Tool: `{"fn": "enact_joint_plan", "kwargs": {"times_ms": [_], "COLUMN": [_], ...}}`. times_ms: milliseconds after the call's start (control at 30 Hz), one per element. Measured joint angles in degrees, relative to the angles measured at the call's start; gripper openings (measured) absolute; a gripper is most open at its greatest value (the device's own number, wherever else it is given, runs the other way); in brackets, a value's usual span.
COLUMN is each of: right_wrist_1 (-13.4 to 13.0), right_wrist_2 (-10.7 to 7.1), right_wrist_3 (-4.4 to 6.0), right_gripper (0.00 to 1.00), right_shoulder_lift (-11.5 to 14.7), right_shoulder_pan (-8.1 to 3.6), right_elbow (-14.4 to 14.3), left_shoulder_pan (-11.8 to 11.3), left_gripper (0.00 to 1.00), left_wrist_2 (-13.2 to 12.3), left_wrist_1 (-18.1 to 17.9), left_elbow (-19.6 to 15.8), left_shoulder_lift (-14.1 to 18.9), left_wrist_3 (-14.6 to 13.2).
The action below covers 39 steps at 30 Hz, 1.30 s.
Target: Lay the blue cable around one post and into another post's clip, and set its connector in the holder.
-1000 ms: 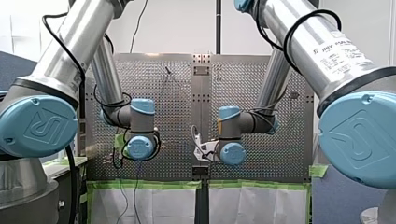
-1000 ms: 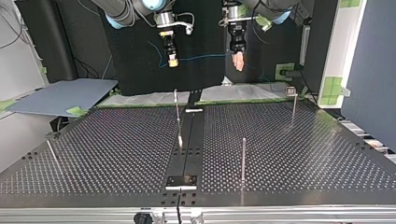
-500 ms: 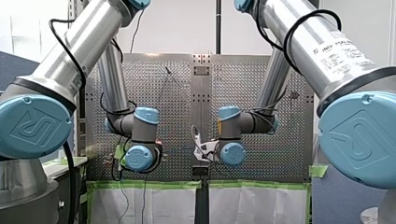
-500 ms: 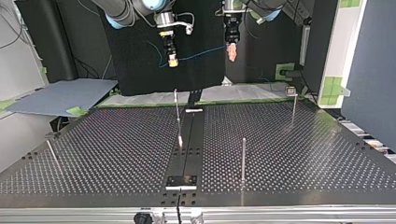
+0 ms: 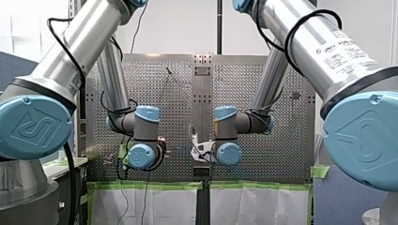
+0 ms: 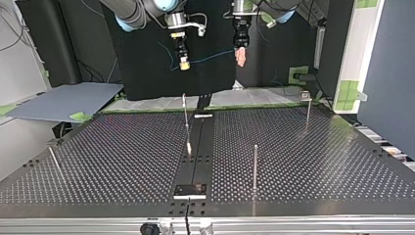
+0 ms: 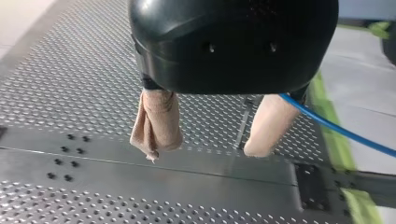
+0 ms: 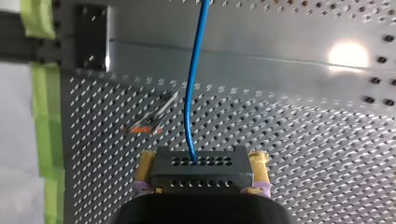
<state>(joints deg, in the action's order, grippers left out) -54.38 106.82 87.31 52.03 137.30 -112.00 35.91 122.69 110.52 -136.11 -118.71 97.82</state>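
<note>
Front view: my left arm (image 5: 70, 51) and my right arm (image 5: 319, 51) are both bent sharply at the elbow, forearms dropping inward, wrists low and near each other by the table's middle strip

Top view: both grippers point straight down, held high over the far edge of the perforated table (image 6: 303, 161), well above an upright post (image 6: 255, 164)

My right gripper (image 8: 203, 157): yellow pads clenched on the two flanks of the black connector (image 8: 201, 175), a block with rows of small holes. The blue cable (image 8: 189, 102) leaves the connector's face ahead of the fingers and runs away over the table

My left gripper (image 7: 205, 148): beige-padded fingers (image 7: 156, 123) released and spread, bare table showing through the gap. The cable comes out from behind one finger and runs off to the side; whether it touches that finger I cannot tell

Top view again: the cable hangs in the air as a line from one gripper to the other, rising slightly toward my left gripper, all of it clear of the table
</note>
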Motion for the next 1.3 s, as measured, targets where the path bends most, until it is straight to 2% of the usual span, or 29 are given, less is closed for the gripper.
{"fn": "enact_joint_plan", "kwargs": {"times_ms": [133, 200, 300, 500, 633, 833, 1000, 1167, 1300], "right_wrist_1": [2.19, 3.45, 5.25, 8.80, 11.21, 14.48, 17.47, 20.08, 22.39], "right_wrist_2": [2.21, 3.42, 4.32, 4.53, 4.48, 3.67, 3.43, 3.06, 2.25], "right_wrist_3": [1.78, 2.05, 2.17, 2.44, 2.23, 2.03, 1.84, 0.59, -0.95], "right_gripper": [0.00, 0.00, 0.00, 0.00, 0.00, 0.00, 0.00, 0.00, 0.00], "right_shoulder_lift": [1.77, 2.97, 4.74, 8.28, 10.72, 13.97, 16.95, 19.56, 21.89], "right_shoulder_pan": [1.01, 1.21, 1.27, 0.66, 0.33, -0.15, -0.82, -1.32, -1.51], "right_elbow": [1.82, 2.53, 3.57, 6.72, 9.12, 12.38, 15.35, 17.96, 20.28], "left_shoulder_pan": [-0.55, -0.95, -1.60, -2.98, -3.59, -4.36, -4.98, -5.50, -6.04], "left_gripper": [1.00, 1.00, 1.00, 1.00, 1.00, 1.00, 1.00, 1.00, 1.00], "left_wrist_2": [-0.45, -0.30, 0.69, 3.29, 2.46, -0.53, -2.40, -2.10, -1.17], "left_wrist_1": [1.38, 2.34, 3.87, 7.47, 10.01, 13.39, 16.31, 19.61, 22.03], "left_elbow": [0.19, 0.31, 0.83, 3.61, 6.06, 9.44, 12.39, 15.67, 18.10], "left_shoulder_lift": [1.74, 2.77, 4.33, 7.94, 10.44, 13.84, 16.78, 20.06, 22.49], "left_wrist_3": [1.62, 2.56, 3.63, 4.34, 5.48, 7.49, 10.27, 13.18, 14.21]}}
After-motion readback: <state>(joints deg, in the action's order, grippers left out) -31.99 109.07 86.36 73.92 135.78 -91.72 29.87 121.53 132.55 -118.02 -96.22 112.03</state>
